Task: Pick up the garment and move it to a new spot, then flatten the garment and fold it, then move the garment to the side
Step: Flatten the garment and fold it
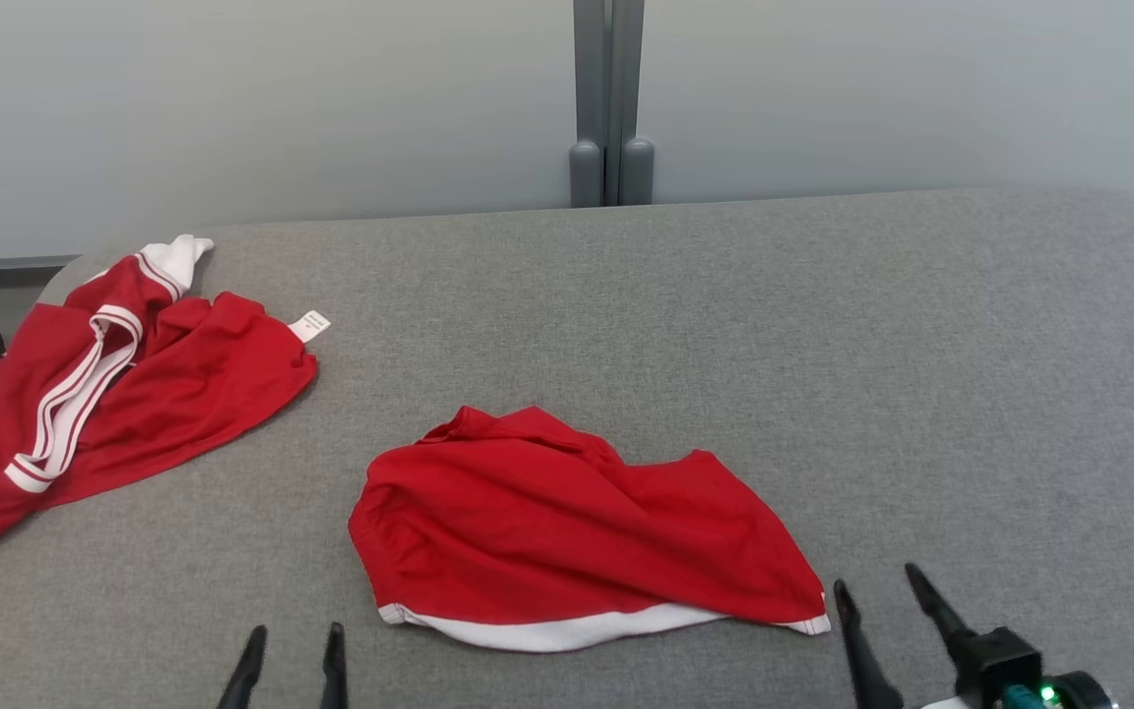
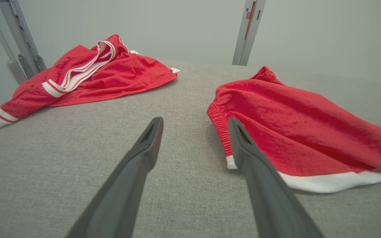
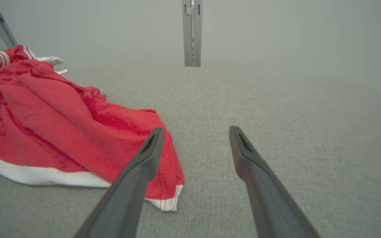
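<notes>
A crumpled red garment (image 1: 567, 522) with a white hem lies near the middle front of the grey table; it also shows as the red garment (image 2: 296, 132) in the left wrist view and the red garment (image 3: 61, 132) in the right wrist view. My left gripper (image 1: 294, 638) stands open at the lower left, just left of the garment's elastic edge, with nothing between its fingers (image 2: 150, 138). My right gripper (image 1: 877, 581) is open too, beside the garment's right corner, its fingers (image 3: 243, 148) over bare cloth-covered table.
A second red garment (image 1: 104, 394) with white stripes and cuffs lies heaped at the table's left edge, also seen as the striped garment (image 2: 88, 72). A grey post (image 1: 609, 98) stands behind the table (image 1: 921, 345) against a pale wall. The right half is bare grey surface.
</notes>
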